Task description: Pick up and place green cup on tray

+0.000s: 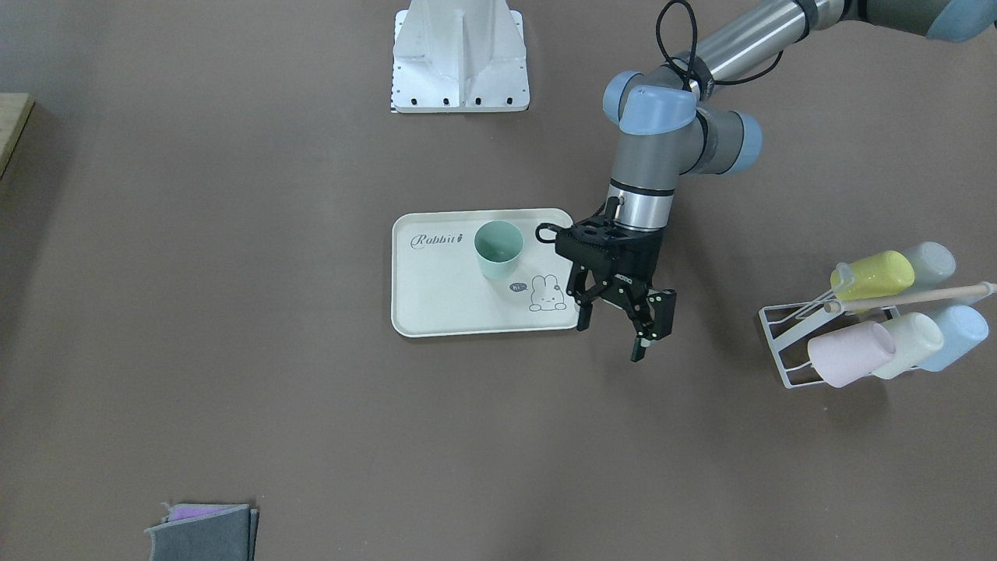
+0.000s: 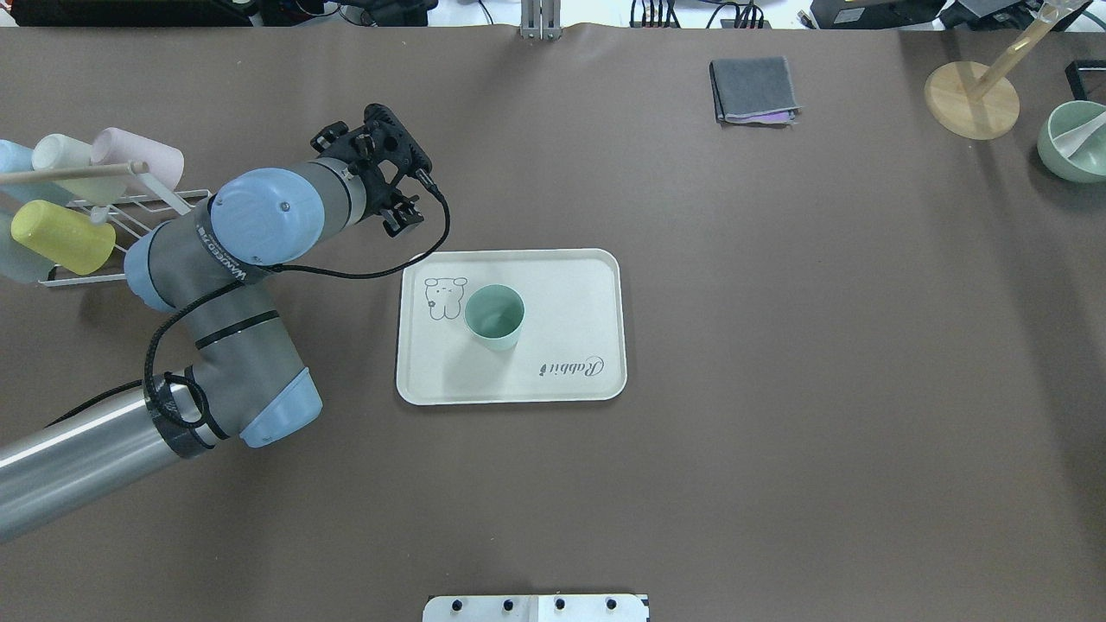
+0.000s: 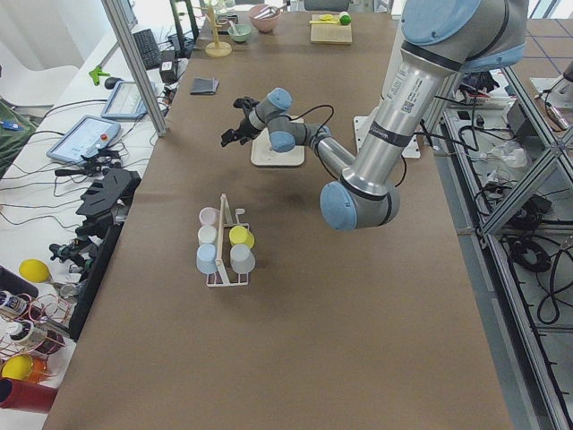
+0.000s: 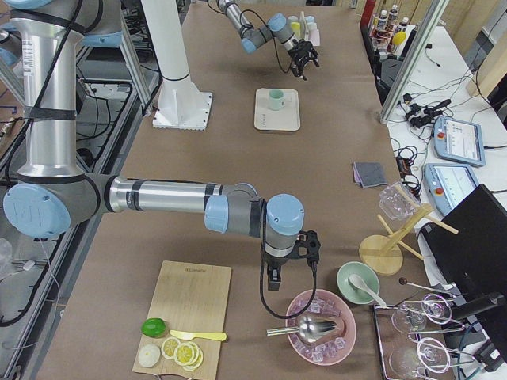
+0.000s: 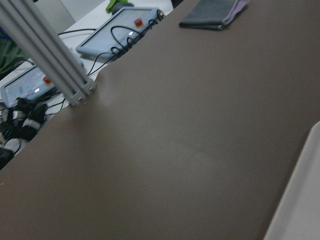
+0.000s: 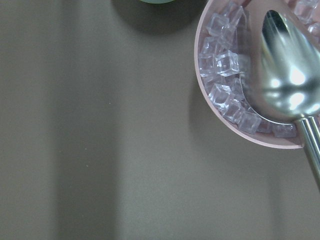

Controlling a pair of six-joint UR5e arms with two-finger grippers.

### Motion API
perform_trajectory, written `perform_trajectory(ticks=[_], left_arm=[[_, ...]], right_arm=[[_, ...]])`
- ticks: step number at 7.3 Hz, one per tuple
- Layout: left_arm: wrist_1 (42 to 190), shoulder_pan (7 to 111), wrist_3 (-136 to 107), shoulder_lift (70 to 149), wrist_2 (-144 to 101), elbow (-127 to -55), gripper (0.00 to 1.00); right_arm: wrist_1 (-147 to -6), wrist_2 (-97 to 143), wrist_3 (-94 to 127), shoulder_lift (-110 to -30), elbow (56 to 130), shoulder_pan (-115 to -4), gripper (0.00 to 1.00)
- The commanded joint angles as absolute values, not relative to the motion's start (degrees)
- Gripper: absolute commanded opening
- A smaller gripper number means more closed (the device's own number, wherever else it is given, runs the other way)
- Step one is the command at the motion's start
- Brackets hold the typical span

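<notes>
The green cup (image 1: 497,249) stands upright on the cream tray (image 1: 444,315), between the "Rabbit" script and the bunny drawing. It also shows in the overhead view (image 2: 494,317), on the tray (image 2: 575,285). My left gripper (image 1: 610,339) is open and empty, hovering just beyond the tray's bunny-side edge, apart from the cup. In the left wrist view only the tray's rim (image 5: 300,200) shows. My right gripper (image 4: 272,283) shows only in the right side view, far from the tray beside a pink bowl; it is open.
A white wire rack (image 1: 787,351) holding several pastel cups lies on the left arm's side. A folded grey cloth (image 2: 752,91) lies at the far edge. A wooden stand (image 2: 972,99) and a green bowl (image 2: 1076,138) are far right. A pink bowl of ice (image 6: 225,75) holds a metal scoop.
</notes>
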State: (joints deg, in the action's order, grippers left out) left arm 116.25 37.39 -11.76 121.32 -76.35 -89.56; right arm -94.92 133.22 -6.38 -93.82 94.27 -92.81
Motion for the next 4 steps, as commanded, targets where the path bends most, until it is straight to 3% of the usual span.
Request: perform_trajectory(ticks=[1, 4], left_arm=[[99.7, 40.0, -11.6, 121.5, -66.6, -91.5, 0.99], [93.5, 44.9, -14.7, 121.2, -74.5, -92.5, 0.99]], right_arm=[[-94.9, 134.1, -6.3, -93.4, 94.7, -92.8, 1.00], [-94.8, 135.8, -6.4, -93.4, 94.3, -92.7, 1.00]])
